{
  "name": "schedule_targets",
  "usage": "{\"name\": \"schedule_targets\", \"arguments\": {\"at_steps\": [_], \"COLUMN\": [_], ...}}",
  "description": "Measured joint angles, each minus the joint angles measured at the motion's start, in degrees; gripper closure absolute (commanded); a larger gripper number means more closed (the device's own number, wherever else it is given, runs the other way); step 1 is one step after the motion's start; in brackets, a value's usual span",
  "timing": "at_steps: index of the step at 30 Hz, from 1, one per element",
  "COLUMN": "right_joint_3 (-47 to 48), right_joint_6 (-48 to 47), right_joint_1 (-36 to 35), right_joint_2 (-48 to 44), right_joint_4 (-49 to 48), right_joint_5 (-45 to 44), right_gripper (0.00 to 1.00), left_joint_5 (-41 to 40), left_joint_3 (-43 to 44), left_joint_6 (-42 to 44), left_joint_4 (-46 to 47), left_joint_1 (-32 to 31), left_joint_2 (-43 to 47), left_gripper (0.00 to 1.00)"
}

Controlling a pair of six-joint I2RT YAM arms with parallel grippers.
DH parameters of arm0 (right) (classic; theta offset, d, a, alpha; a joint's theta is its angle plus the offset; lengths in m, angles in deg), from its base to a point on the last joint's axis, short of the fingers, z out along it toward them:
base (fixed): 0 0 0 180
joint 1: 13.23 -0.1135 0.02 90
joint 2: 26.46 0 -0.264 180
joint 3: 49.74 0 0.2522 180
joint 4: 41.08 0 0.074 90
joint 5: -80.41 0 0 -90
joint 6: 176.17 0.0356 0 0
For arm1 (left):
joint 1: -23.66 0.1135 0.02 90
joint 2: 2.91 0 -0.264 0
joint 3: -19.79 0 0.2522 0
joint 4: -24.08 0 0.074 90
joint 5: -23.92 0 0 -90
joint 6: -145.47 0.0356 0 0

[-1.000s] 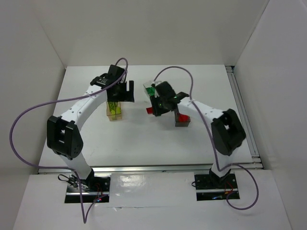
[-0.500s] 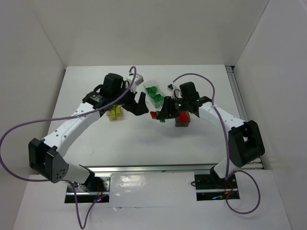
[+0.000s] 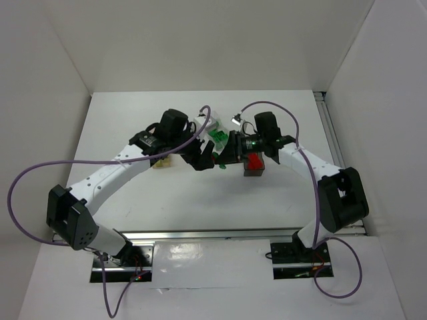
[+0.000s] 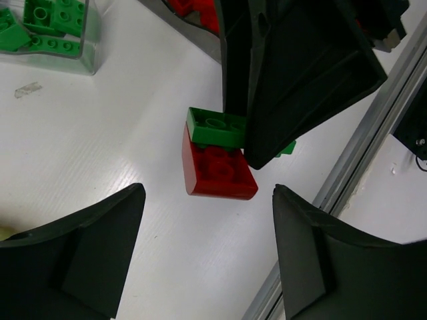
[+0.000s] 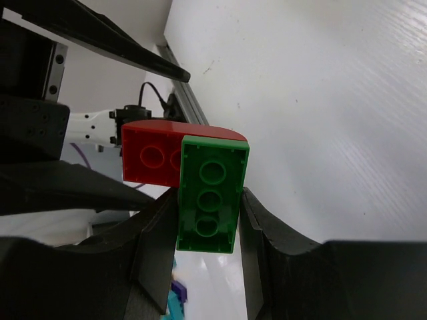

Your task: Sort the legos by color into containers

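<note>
Right pincer (image 5: 207, 200) is clenched on a green brick (image 5: 212, 173), gripped on its long sides. A red rounded brick (image 5: 153, 157) is stuck to that green one, studs to underside, so two colours are held as one lump. In the left wrist view the red piece is seen at 6 o'clock of the green. The pair is held well above the worktop.

Left pincer (image 4: 208, 220) is released, fingers wide apart, the red brick between them but not yet gripped. It is pointed at the stuck pair from 9 o'clock in the top view.

Outward from the pair, top view:
- A clear bin (image 4: 87, 60) is seen at 12 o'clock, with several green bricks (image 4: 50, 20) inside.
- A dark grey bin (image 3: 254, 172) is seen at 3 o'clock, with red pieces (image 3: 254, 161) inside.
- An amber bin (image 3: 160, 163) is seen at 9 o'clock, mostly hidden under the left arm; its contents cannot be made out.

Progress, as judged: sorting is nearly done. No loose bricks are seen on the bare worktop. The joined pair looks like the last item. It has to be pulled apart, then green is owed to the clear bin and red to the dark grey bin.
</note>
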Motion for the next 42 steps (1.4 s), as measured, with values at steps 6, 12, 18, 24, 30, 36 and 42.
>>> {"name": "schedule_targets", "arguments": {"at_steps": [6,12,18,24,30,36,42], "right_joint_3": [-0.1,-0.2,-0.2,-0.3,0.0,2.4,14.7], "right_joint_6": [1.0,1.4,1.7,1.4,0.3,0.4,-0.3], "right_joint_1": [0.4,0.4,0.7,1.2,3.6,4.9,3.8], "right_joint_2": [0.0,0.1,0.1,0.4,0.5,0.8,8.4], "right_joint_4": [-2.0,-3.1,-3.2,-2.7,-1.3,-0.8,0.0], "right_joint_5": [2.0,2.1,2.3,2.3,-0.3,-5.0,-15.8], "right_gripper": [0.74,0.74,0.74,0.74,0.74,0.74,0.74], "left_joint_5": [-1.6,-0.8,-0.3,-0.5,-2.4,-6.9,-8.9], "left_joint_3": [0.0,0.0,0.0,-0.2,-0.7,1.9,4.0], "left_joint_6": [0.7,0.7,0.9,0.5,-0.5,-1.2,-2.9], "left_joint_4": [0.2,0.9,1.0,1.1,1.3,-2.5,-4.4], "left_joint_1": [0.0,-0.2,-0.4,-0.3,0.4,1.7,4.0], "left_joint_2": [0.0,0.0,0.0,-0.3,-3.5,-10.8,-12.0], "left_gripper": [0.31,0.54,0.97,1.00,1.00,1.00,1.00]}}
